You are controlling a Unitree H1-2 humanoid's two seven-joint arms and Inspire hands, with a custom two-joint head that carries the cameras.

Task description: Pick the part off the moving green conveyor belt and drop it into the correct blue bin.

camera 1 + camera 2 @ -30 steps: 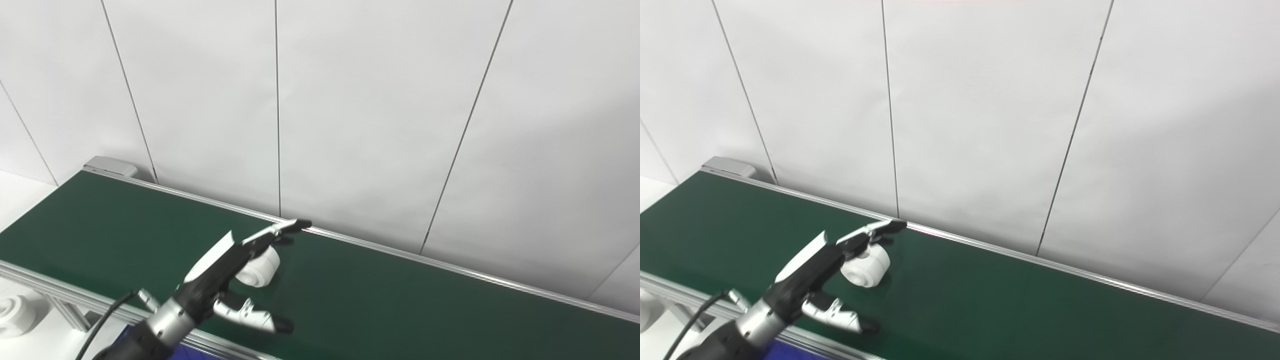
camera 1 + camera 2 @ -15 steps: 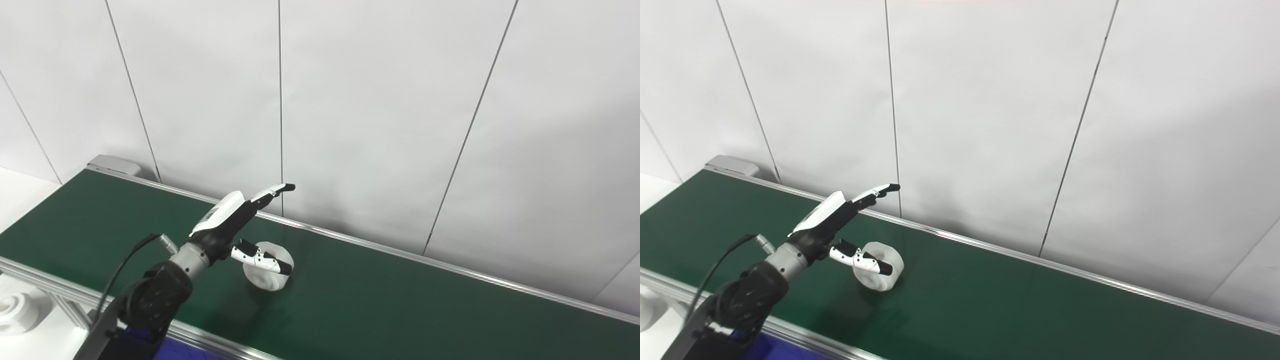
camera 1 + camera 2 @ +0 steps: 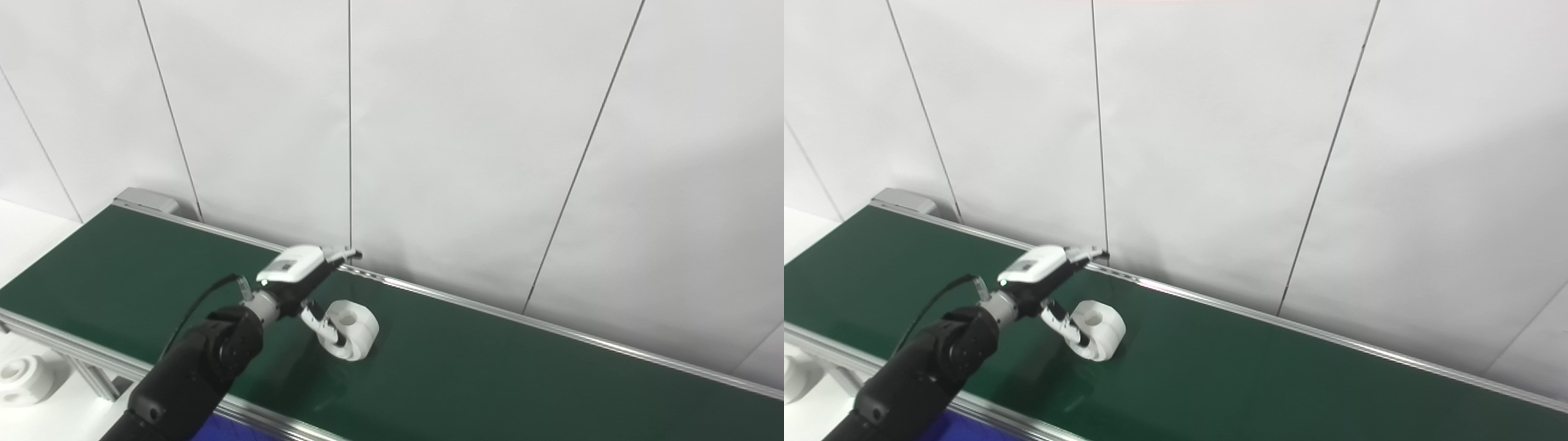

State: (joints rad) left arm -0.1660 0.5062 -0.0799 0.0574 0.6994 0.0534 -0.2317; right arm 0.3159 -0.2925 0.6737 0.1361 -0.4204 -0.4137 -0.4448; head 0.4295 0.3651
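A white wheel-shaped part (image 3: 356, 329) with a centre hole lies on the green conveyor belt (image 3: 490, 380), near the middle of its width. My left hand (image 3: 299, 273) reaches over the belt just left of the part, and also shows in the right eye view (image 3: 1040, 272). It is open. Its fingers stretch flat toward the far rail, above the part. Its thumb hangs down against the part's left face. The hand holds nothing. My right hand is not in view.
A sliver of a blue bin (image 3: 228, 432) shows below the belt's near rail. Another white part (image 3: 19, 384) lies on the white surface at lower left. A grey housing (image 3: 144, 199) caps the belt's far left end. A white panelled wall stands behind.
The part has travelled right along the belt. My left hand has risen and reached further across the belt, following it; the thumb now hangs by the part's left face.
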